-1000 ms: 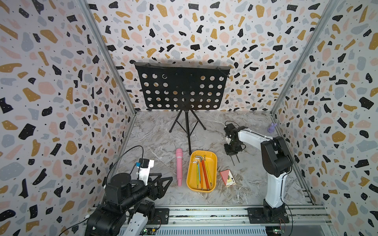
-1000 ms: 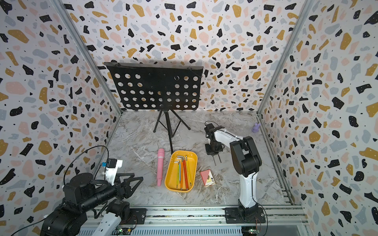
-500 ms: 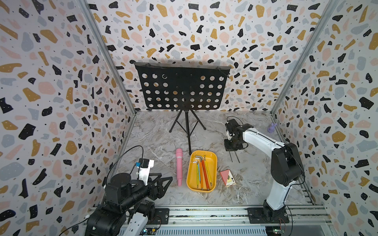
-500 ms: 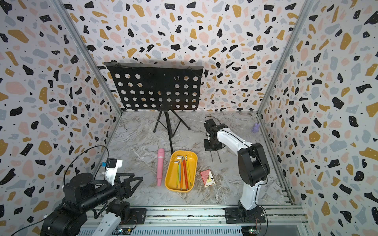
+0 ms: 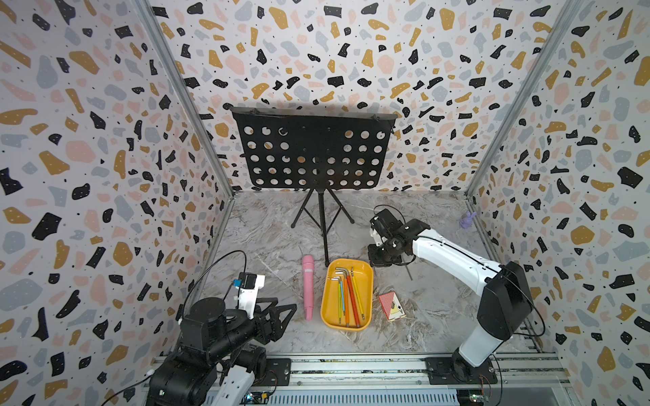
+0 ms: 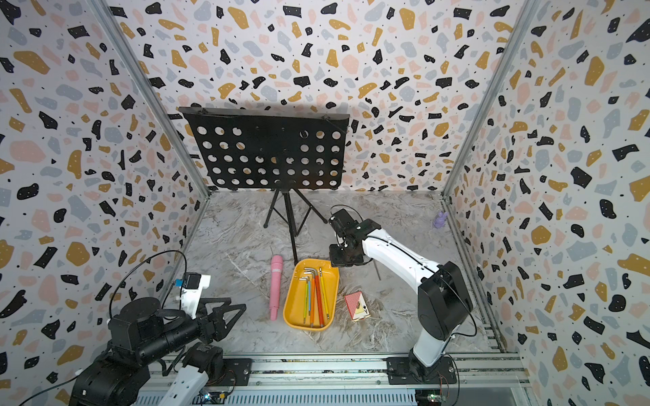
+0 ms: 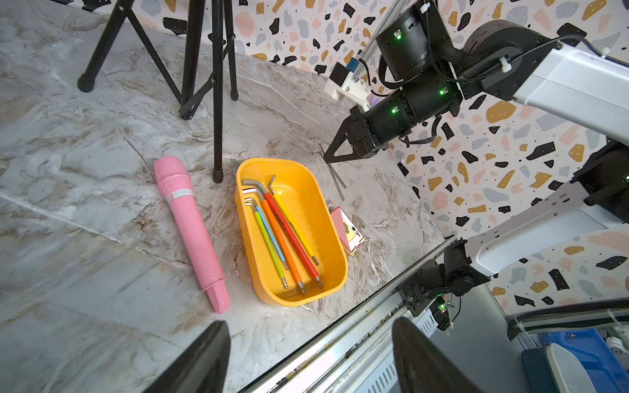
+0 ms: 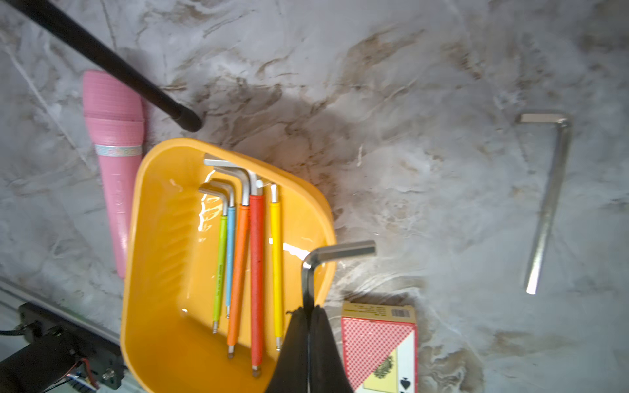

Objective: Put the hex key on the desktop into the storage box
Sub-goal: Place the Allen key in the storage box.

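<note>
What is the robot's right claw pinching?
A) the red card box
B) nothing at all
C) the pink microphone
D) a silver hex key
D: in the right wrist view, the right gripper is shut on the long leg of a silver hex key, whose bent end sticks out past the fingertips.

Seven hex keys [image 8: 257,272]; one each of storage box [image 8: 160,272], microphone [image 8: 117,170], card box [image 8: 374,340], stand [image 5: 313,154], figurine [image 5: 467,219].
</note>
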